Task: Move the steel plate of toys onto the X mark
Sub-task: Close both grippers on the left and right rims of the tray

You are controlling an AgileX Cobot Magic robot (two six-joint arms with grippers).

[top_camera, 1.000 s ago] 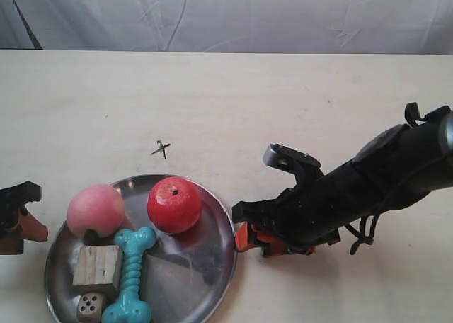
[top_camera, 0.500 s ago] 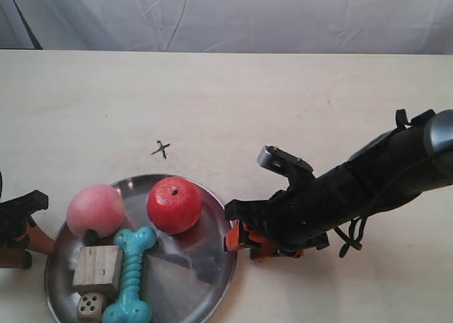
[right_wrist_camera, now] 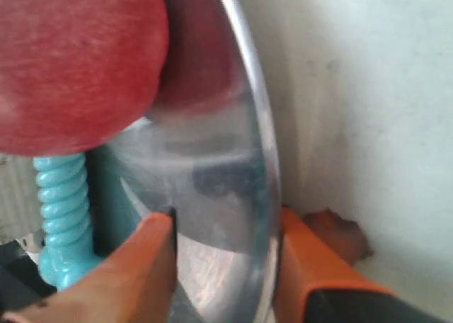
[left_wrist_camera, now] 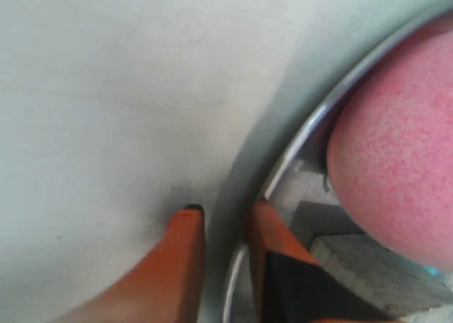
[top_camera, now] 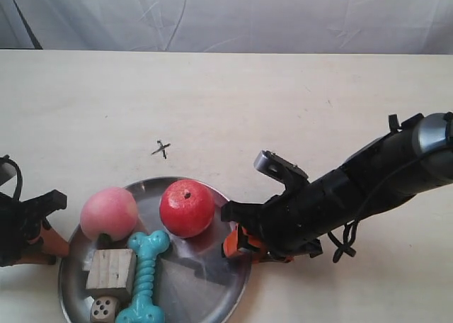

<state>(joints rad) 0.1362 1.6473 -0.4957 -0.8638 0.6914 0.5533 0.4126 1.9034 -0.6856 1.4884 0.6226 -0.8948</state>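
Grasping is apparently still under way, left tool (left_wrist_camera: 225, 210) and right tool (right_wrist_camera: 226, 217) closing on the round shiny steel plate (top_camera: 205, 280) at nine and three o'clock; next, level shifting toward the dark X mark (top_camera: 161, 149) at twelve.

The exterior view's lower edge is cutting off the lowest stretch of the steel plate (top_camera: 202, 277), the bottom knob of the bone (top_camera: 145, 273) and a sliver of the die (top_camera: 104, 309), whose pips are showing clearly. The left arm is running off that view's side, and the right arm's black body is covering most of the right gripper (top_camera: 232, 244). In the left wrist view the peach (left_wrist_camera: 396, 153) is spilling past the frame and the cube (left_wrist_camera: 368, 266) is blurring into grey. The left gripper (left_wrist_camera: 225, 220) is straddling the rim there, itself blurred and cropped, and whether it is pinching cannot be told. The right wrist view is leaving the same doubt, and is cropping the apple (right_wrist_camera: 78, 61).
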